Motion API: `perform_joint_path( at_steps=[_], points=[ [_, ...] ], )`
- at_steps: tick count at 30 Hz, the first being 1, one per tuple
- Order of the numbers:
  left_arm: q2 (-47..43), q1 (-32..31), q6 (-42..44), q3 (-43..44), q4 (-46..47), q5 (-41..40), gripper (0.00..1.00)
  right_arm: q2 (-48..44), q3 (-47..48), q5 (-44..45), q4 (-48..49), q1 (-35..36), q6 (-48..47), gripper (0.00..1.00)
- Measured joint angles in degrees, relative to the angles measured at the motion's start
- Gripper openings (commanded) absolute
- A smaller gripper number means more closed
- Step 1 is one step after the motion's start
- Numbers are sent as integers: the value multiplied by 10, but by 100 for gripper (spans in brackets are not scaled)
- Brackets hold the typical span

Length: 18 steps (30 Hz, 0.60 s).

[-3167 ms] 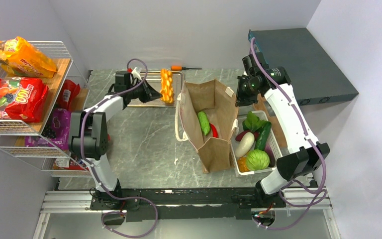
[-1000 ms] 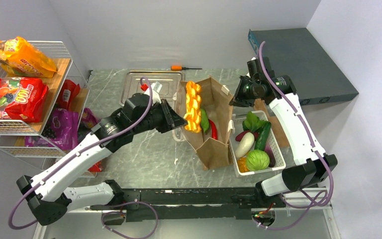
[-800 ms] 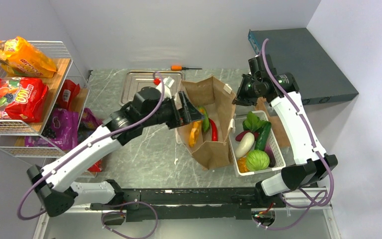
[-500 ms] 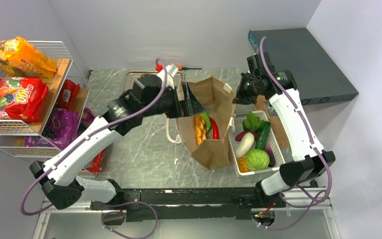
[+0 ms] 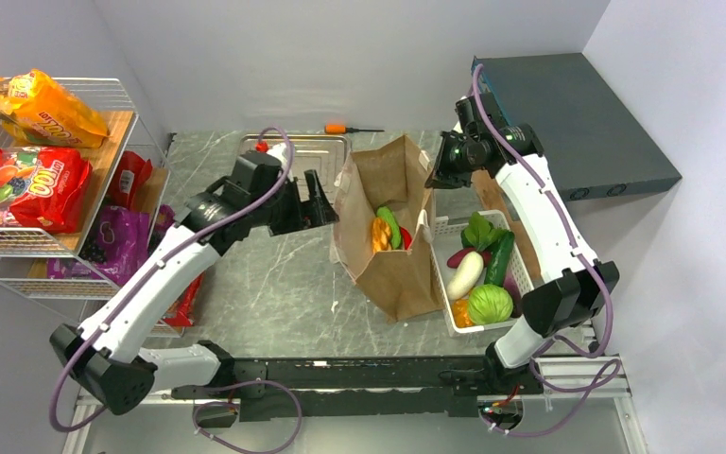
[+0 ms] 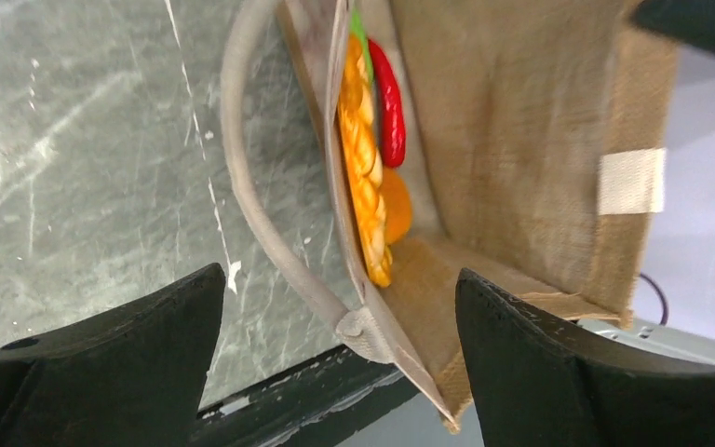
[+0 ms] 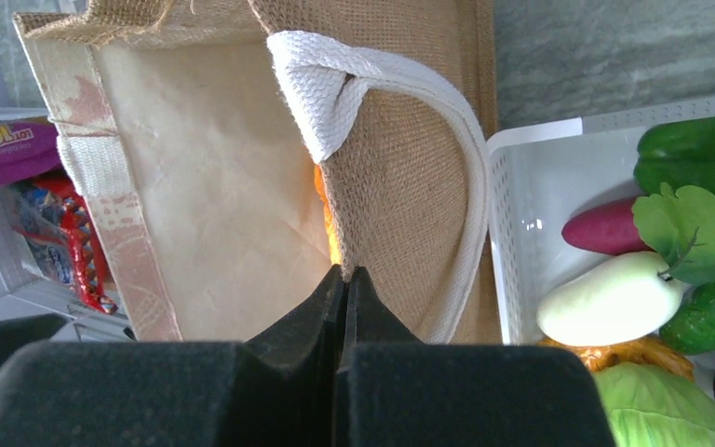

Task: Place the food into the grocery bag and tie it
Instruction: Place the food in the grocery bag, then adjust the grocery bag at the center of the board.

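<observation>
Marbled surface (image 5: 274, 274), toward its right edge: the grocery bag (image 5: 392, 274) holds the braided piece (image 5: 379, 234), my left claw (image 5: 317, 200) gapes empty beside it, my right claw (image 5: 438, 165) pinches its far rim; I judge we're mid-packing, and next I grip the bag's left rim with my left claw.

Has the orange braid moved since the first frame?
Yes. The braid left the tray at the back and now lies in the bag, right of the tray, beside the green vegetable.
</observation>
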Motion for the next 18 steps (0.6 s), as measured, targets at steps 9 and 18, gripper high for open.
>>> perform_joint_path(
  at_steps=[9,18],
  points=[
    [89,0,17,-20,47,69,74,-14,-27,-24,30,0,-3,0],
    [175,0,10,7,72,97,0,-16,-22,-28,31,0,-4,0]
  ],
)
